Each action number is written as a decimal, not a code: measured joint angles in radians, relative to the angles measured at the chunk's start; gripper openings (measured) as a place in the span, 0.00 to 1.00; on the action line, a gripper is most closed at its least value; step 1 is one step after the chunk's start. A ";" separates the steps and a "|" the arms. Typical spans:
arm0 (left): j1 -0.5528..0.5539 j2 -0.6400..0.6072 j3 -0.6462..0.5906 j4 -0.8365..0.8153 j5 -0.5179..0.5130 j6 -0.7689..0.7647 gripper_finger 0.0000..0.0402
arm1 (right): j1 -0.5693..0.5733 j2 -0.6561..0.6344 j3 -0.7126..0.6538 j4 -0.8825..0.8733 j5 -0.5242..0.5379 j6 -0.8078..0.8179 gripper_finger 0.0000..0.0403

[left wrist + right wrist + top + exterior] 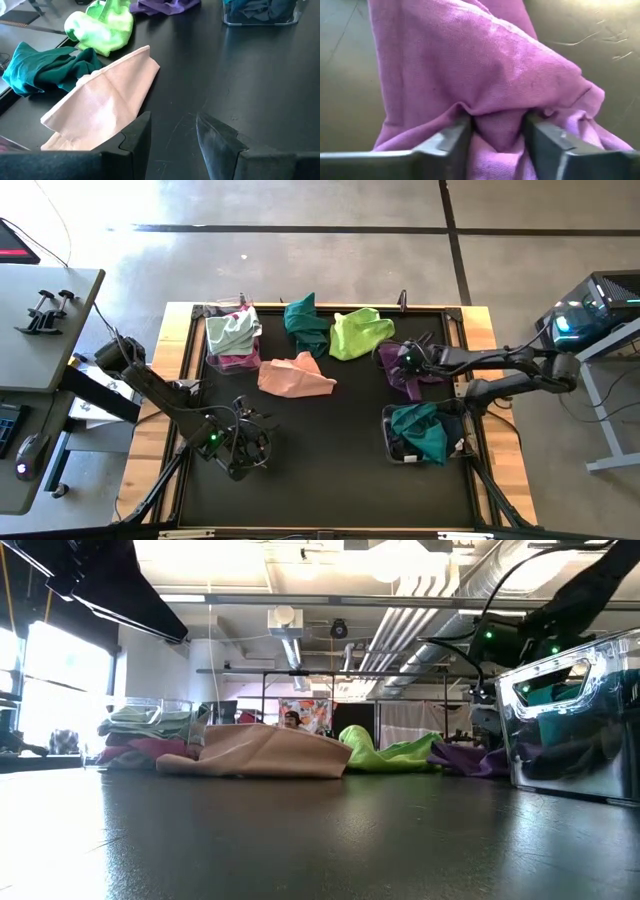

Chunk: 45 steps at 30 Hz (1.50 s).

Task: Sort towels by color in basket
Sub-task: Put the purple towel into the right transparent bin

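A purple towel (403, 372) lies crumpled on the black table at the right, and my right gripper (408, 363) is down on it, still open. A peach towel (296, 376) lies mid-table. Beyond it lie a teal towel (305, 325) and a lime towel (358, 332). A clear basket (212, 340) at the far left holds mint and magenta towels. Another basket (392, 442) at the near right holds a teal towel. My left gripper (172, 127) hangs open over bare table near the peach towel. My right gripper presses into the purple towel (497, 112) with its two fingers (452, 137) apart; the cloth puckers into the gap. The fingers come from above, slanting down. The rest of the towel lies slack on the table around them.
A wooden frame (470, 315) edges the black table. Bare table lies along the near edge, between the left gripper and the right basket. In the low view the right basket (575, 725) stands close by, and the peach towel (262, 752) and lime towel (385, 752) lie farther off.
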 joint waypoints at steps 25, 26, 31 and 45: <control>0.000 0.000 0.000 0.001 -0.002 -0.001 0.35 | 0.353 -0.575 0.127 0.076 0.116 -0.103 0.06; 0.000 0.000 0.000 0.001 -0.002 -0.001 0.35 | 0.387 -0.592 0.157 0.063 0.133 -0.111 0.07; 0.000 0.000 0.000 0.001 -0.003 -0.001 0.35 | 0.572 -0.606 0.320 -0.071 0.211 -0.149 0.06; 0.000 0.000 0.000 0.002 -0.004 -0.002 0.35 | 0.967 -0.388 0.542 -0.638 0.040 0.091 0.07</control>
